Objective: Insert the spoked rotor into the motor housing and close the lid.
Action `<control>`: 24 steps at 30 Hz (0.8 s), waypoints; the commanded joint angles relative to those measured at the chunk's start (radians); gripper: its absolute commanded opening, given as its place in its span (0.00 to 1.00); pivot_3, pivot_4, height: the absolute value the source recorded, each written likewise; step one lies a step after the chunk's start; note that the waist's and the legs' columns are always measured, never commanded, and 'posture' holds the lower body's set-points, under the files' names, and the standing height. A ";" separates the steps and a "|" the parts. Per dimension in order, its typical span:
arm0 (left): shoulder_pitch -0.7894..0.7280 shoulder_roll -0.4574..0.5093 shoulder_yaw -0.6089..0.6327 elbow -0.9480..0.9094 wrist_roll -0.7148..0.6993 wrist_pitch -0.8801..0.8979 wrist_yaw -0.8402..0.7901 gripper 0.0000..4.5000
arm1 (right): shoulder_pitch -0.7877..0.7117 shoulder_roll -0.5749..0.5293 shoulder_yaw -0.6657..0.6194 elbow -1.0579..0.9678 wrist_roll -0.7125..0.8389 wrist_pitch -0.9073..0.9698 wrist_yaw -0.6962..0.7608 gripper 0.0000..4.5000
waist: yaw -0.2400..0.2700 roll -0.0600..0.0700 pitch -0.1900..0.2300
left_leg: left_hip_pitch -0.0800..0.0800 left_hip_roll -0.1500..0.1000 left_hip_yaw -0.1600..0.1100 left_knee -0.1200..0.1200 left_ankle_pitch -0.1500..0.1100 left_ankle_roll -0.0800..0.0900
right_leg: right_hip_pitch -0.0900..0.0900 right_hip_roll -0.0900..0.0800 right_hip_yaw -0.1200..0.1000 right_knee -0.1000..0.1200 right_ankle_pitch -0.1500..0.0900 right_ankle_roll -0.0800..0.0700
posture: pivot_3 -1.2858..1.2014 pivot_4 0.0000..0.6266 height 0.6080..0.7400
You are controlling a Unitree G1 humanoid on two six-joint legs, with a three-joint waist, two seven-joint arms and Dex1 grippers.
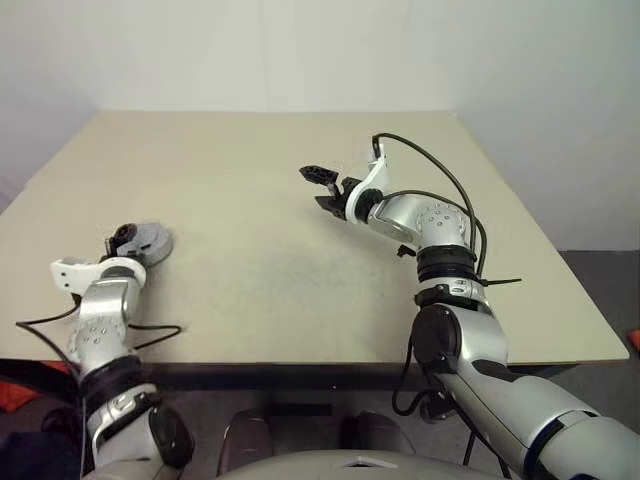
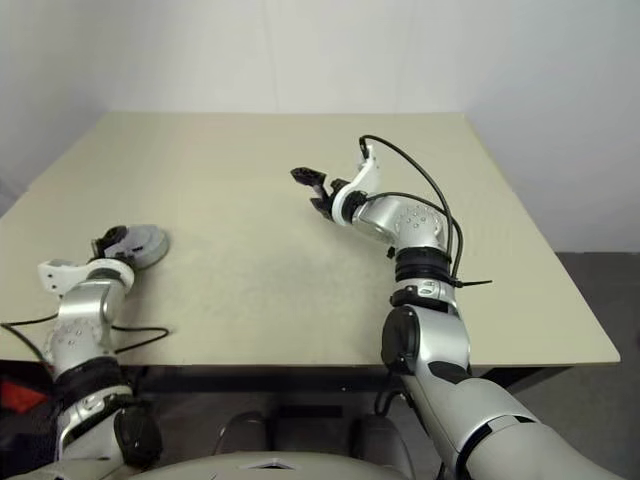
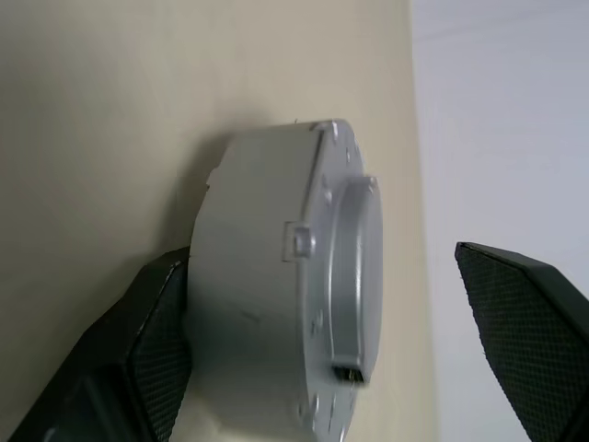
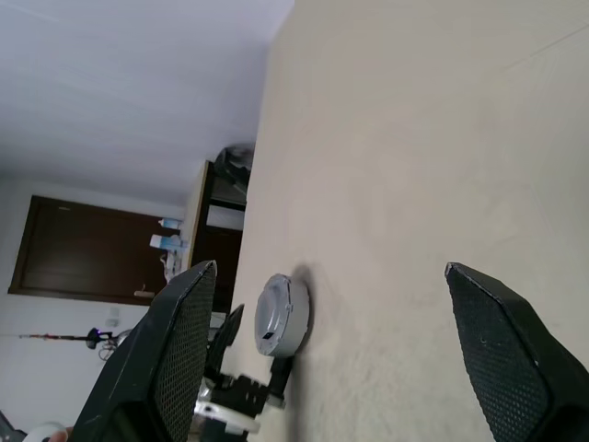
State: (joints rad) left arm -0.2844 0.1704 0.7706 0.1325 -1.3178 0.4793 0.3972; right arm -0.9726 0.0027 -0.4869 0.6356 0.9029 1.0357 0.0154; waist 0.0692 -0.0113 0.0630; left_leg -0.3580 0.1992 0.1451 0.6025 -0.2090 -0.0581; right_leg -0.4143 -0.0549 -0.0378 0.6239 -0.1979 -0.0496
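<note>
The motor housing [image 3: 276, 276] sits lidded on the table [image 1: 300, 200], apparently finished; the left gripper [image 3: 350, 341] beside it and the right gripper [image 1: 322, 188] both gape empty.

Head pair looks down over counter [image 1: 280, 290] from above; left wrist close on motor housing [image 3: 276, 285], right wrist shares it from afar.

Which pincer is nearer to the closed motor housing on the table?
Left. The left pincer stands open around the motor housing; the right pincer hangs open over the table's middle, far away.
</note>
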 commanded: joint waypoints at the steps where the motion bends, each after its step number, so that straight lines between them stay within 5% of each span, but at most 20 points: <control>1: 0.166 -0.038 -0.038 -0.122 -0.098 0.146 0.115 1.00 | -0.033 0.001 -0.003 -0.018 0.008 0.007 0.003 1.00 | 0.000 0.001 -0.001 | 0.000 0.000 0.000 0.000 -0.001 0.001 | 0.000 0.000 0.000 0.000 0.000 0.000 | 0.52 0.00 1.00; 5: 0.372 -0.033 -0.157 -0.229 -0.272 0.342 0.170 1.00 | -0.032 0.008 -0.001 -0.016 0.004 0.009 0.000 1.00 | 0.001 0.013 -0.008 | 0.001 -0.002 0.002 0.000 -0.003 0.004 | 0.001 -0.001 0.003 -0.001 -0.003 -0.003 | 0.52 0.00 1.00; 7: 0.434 0.007 -0.228 -0.249 -0.365 0.426 0.174 1.00 | -0.034 0.011 0.003 -0.016 0.002 0.011 0.001 1.00 | 0.004 0.021 -0.014 | 0.008 -0.007 0.003 -0.001 -0.004 0.006 | 0.007 -0.003 0.007 -0.001 -0.010 0.007 | 0.52 0.00 1.00; 11: 0.395 0.116 -0.337 -0.326 -0.374 0.485 0.057 1.00 | -0.028 0.001 0.041 -0.028 -0.032 -0.001 0.039 1.00 | 0.026 0.026 -0.017 | 0.021 -0.011 0.004 -0.001 -0.006 0.009 | 0.018 -0.006 0.013 -0.002 -0.014 0.014 | 0.52 0.00 1.00; 17: 0.122 0.256 -0.537 -0.366 0.167 0.259 -0.257 1.00 | 0.056 -0.109 0.290 -0.120 -0.255 -0.213 0.323 1.00 | 0.040 0.009 -0.012 | 0.013 -0.008 0.002 -0.001 -0.002 0.004 | 0.022 -0.006 0.012 -0.011 -0.015 0.019 | 0.52 0.00 1.00; 20: 0.012 0.341 -0.682 -0.255 0.429 0.141 -0.476 1.00 | 0.129 -0.270 0.483 -0.082 -0.465 -0.465 0.580 1.00 | 0.038 0.006 -0.013 | 0.013 -0.007 0.000 -0.001 0.004 -0.001 | 0.024 -0.006 0.011 -0.016 -0.011 0.024 | 0.52 0.00 1.00; 24: -0.010 0.410 -0.759 -0.205 0.601 0.048 -0.675 1.00 | 0.182 -0.435 0.562 -0.027 -0.534 -0.592 0.898 1.00 | 0.030 0.007 -0.013 | 0.009 -0.012 0.002 -0.001 0.001 0.005 | 0.023 -0.011 0.012 -0.014 -0.008 0.022 | 0.52 0.00 1.00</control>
State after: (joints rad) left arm -0.2800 0.5719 0.0322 -0.0691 -0.7741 0.5734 -0.2001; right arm -0.7779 -0.4155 0.0557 0.6205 0.3854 0.5182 0.7911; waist 0.0995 -0.0047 0.0501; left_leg -0.3496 0.1876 0.1468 0.6013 -0.2098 -0.0491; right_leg -0.3922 -0.0653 -0.0261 0.6104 -0.2044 -0.0291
